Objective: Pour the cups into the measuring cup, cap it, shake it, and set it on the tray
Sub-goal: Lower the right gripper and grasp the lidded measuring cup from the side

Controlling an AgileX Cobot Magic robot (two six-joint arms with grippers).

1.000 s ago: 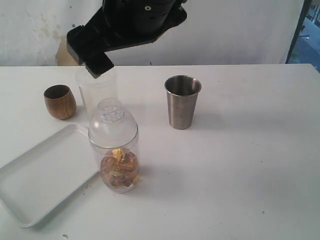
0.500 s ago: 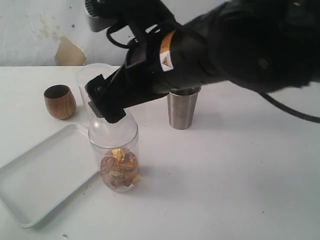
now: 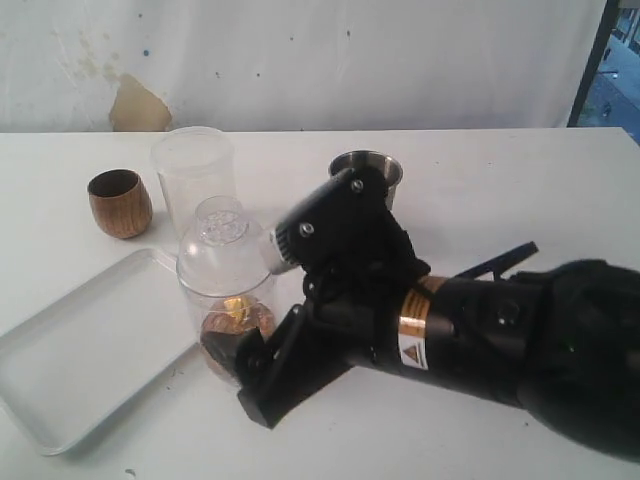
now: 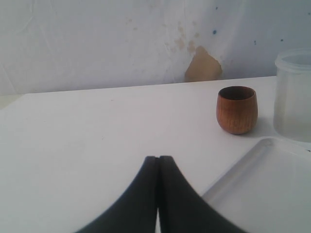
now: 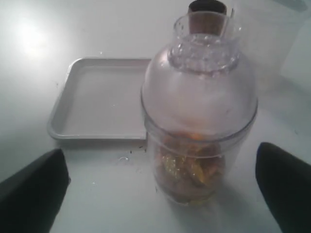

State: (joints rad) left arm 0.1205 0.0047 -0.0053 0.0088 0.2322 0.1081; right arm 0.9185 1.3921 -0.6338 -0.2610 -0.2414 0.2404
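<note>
1. While the tray (image 3: 60, 400) lies bare at the lower left of the exterior view, nothing has reached it, so the final placing is yet to come.
2. Upper left, the wooden cup (image 3: 119, 203) stands upright on the table, just beyond the tray's far corner. Its inside looks dark, and I can't tell whether anything is left in it.
3. The left gripper (image 4: 158, 162) doesn't show in the exterior view. Its wrist view has the jaws pressed flat together on nothing, low over the table near the tray's edge.
4. Next along, the frosted container (image 3: 192, 175) stands behind the action and is no part of this job.
5. Centre left, here's the measuring cup (image 3: 226, 290). It is upright on the table just beside the tray's right edge, its domed clear cap (image 3: 220, 225) is on, and brown and gold pieces sit in the bottom.
6. The right gripper (image 5: 158, 191) is down at the cup's base with its jaws spread wide, one finger on either side. In the wrist view both stand clear of the plastic, so there is no grip yet.
7. Right of centre, the steel tumbler (image 3: 366, 170) is upright and half hidden behind the right arm.
8. My read: pouring and capping look done. What's left is closing on the cup, then the lift, the shake and setting it on the tray.
</note>
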